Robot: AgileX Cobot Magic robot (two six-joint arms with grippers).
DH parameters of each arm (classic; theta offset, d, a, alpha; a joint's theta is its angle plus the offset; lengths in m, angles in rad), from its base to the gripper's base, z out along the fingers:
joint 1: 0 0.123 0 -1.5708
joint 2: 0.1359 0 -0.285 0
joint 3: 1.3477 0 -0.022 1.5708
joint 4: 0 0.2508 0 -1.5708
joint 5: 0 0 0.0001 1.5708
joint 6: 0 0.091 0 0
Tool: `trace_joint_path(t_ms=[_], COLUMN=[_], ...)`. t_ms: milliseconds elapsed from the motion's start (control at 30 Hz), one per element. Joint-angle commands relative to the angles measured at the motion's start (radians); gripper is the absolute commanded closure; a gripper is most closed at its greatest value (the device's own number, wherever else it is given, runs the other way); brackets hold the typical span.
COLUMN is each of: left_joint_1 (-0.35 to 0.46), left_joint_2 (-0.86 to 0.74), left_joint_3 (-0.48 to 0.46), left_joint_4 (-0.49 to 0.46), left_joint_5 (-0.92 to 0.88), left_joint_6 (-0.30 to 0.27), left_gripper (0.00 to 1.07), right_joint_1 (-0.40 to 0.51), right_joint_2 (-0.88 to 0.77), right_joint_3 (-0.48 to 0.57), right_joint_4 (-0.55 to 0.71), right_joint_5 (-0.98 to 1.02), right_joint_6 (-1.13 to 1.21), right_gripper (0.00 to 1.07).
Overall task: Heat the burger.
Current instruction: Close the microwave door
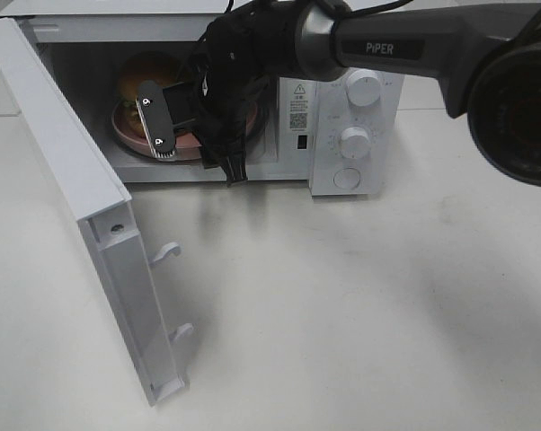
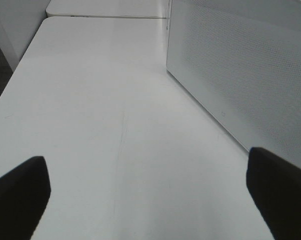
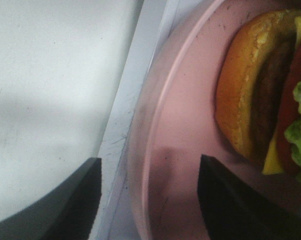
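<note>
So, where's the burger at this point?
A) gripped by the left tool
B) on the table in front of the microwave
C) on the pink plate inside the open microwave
C: the burger sits on the pink plate in the microwave cavity, its door swung open.

High overview; right wrist close above plate (image 3: 183,115)

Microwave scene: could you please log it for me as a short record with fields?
microwave: door swung open
burger: inside the cavity, on the pink plate
right end effector: open, jaws either side of the plate rim
left end effector: open, empty, over the table beside the microwave
</note>
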Motion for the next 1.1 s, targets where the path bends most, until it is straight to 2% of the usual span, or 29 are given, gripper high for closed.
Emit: trace_joint_path(t_ms=[33,67,133,167,233,300,433,667,700,1100], left_joint_1=[0.000,0.000,0.000,0.000,0.000,0.000,0.000,0.000,0.000,0.000], left_joint_2=[-0.016,-0.016,-0.016,-0.016,-0.016,-0.016,-0.016,-0.016,-0.016,-0.016], left_joint_3=[0.003,0.003,0.003,0.003,0.003,0.003,0.003,0.003,0.003,0.003], left_joint_4=[-0.006,-0.006,-0.006,-0.006,-0.006,-0.006,-0.006,-0.006,-0.006,-0.006], left_joint_5=[-0.013,-0.013,-0.013,-0.013,-0.013,-0.013,-0.013,-0.013,-0.013,-0.013], left_joint_6=[0.002,0.002,0.002,0.002,0.002,0.002,0.002,0.002,0.002,0.002], left_gripper=[0.07,0.07,0.07,0.07,0.07,0.07,0.07,0.07,0.07,0.07], right_joint_1=[0.003,0.003,0.003,0.003,0.003,0.003,0.003,0.003,0.003,0.003], right_joint_2=[-0.069,-0.069,-0.110,-0.110,-0.151,-0.166,-0.232,-0.323,-0.359,-0.532], right_joint_3=[0.103,0.103,0.171,0.171,0.234,0.256,0.372,0.503,0.549,0.756], right_joint_4=[0.022,0.022,0.022,0.022,0.022,0.022,0.020,0.019,0.019,0.016], right_joint_5=[-0.070,-0.070,-0.123,-0.123,-0.142,-0.148,-0.185,-0.229,-0.249,-0.273], right_joint_6=[0.002,0.002,0.002,0.002,0.002,0.002,0.002,0.006,0.006,0.078], right_gripper=[0.44,0.44,0.37,0.37,0.31,0.30,0.31,0.31,0.31,0.31])
